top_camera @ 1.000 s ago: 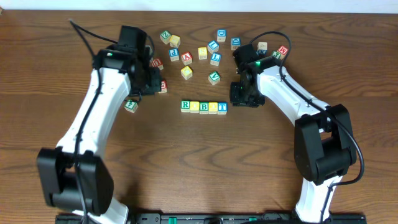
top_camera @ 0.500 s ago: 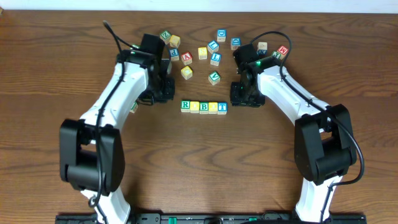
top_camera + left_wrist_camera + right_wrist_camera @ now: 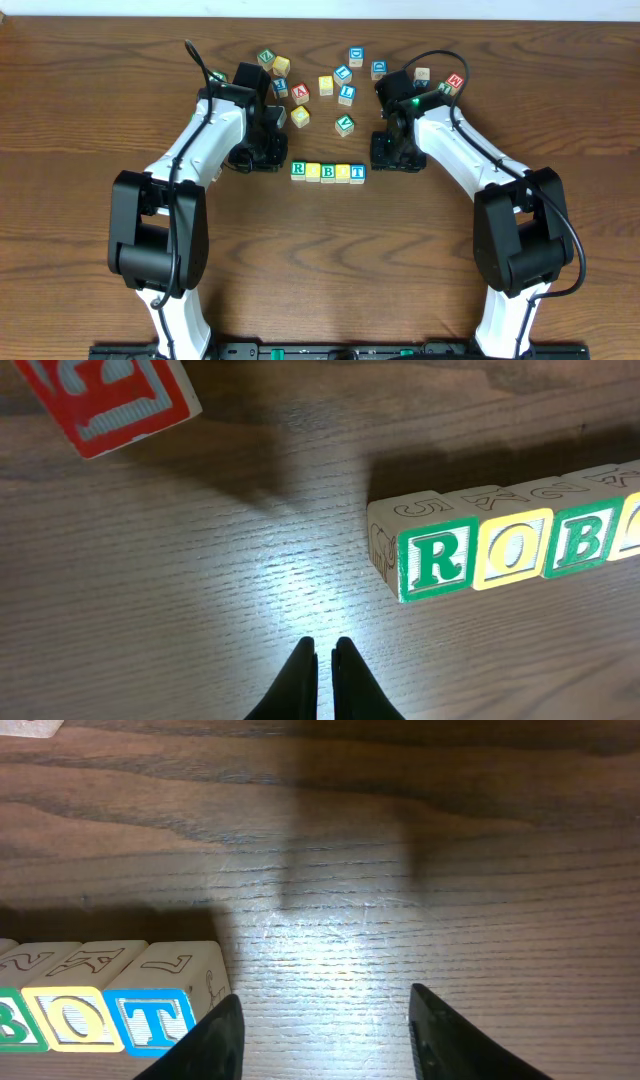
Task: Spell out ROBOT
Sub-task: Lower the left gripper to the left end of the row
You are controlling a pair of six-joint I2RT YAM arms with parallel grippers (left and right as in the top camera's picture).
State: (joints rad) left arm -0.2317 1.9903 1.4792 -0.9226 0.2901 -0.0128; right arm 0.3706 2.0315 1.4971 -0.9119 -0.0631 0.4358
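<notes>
Five cubes lie in a straight row reading ROBOT: the green R (image 3: 298, 170), a yellow O (image 3: 313, 172), the green B (image 3: 328, 172), a second yellow O (image 3: 343, 172) and the blue T (image 3: 358, 172). My left gripper (image 3: 276, 160) hovers just left of the R (image 3: 435, 560). Its fingers (image 3: 324, 648) are shut with nothing in them. My right gripper (image 3: 386, 158) sits just right of the T (image 3: 155, 1020). It is open (image 3: 325, 1010) over bare wood, and its left finger stands right beside the T's corner.
Several loose letter cubes are scattered behind the row, among them a green V (image 3: 345, 125), a yellow cube (image 3: 300, 116) and a red A (image 3: 300, 93). A red-lettered cube (image 3: 110, 400) lies left of and beyond my left gripper.
My left arm has moved down and slightly right, to the R end of the row. The right arm has stayed by the T.
</notes>
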